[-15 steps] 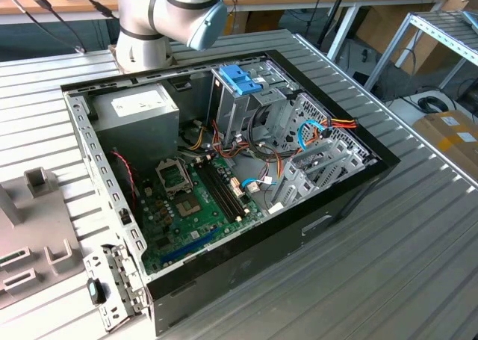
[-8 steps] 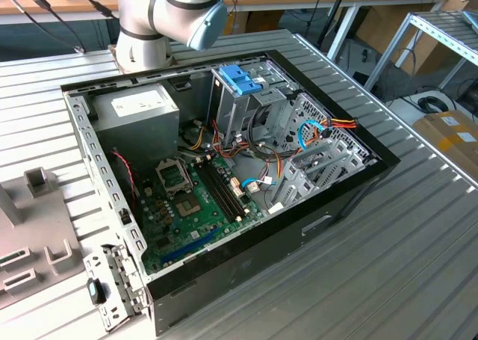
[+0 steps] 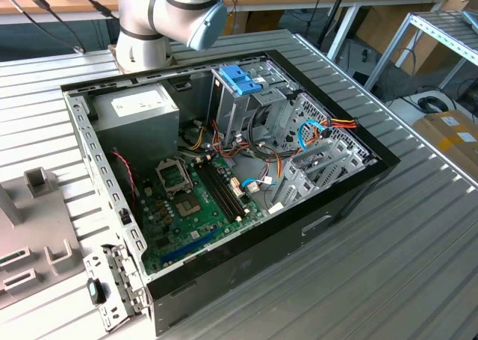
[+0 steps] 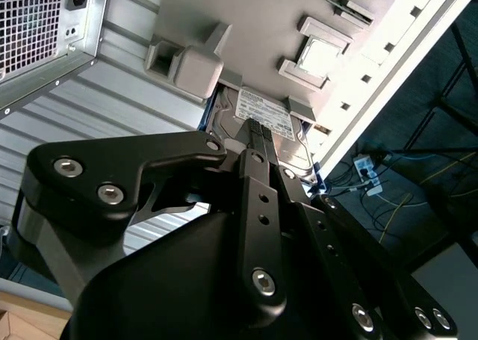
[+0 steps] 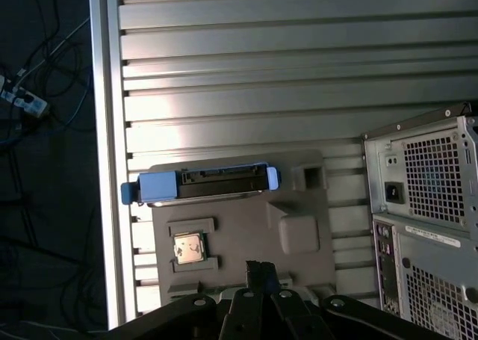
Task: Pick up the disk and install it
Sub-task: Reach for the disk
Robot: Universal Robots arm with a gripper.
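Disk (image 5: 202, 184) sits on grey fixture tray (image 5: 299, 232), not picked yet; hand (image 5: 261, 273) hovers nr it, closed & empty. Install not started.

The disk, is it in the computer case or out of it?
Out. In the first wrist view the disk sits on the grey tray beside the case.

The white label on the disk (image 4: 269, 116) carries dark print too small to read; nothing else is legible.
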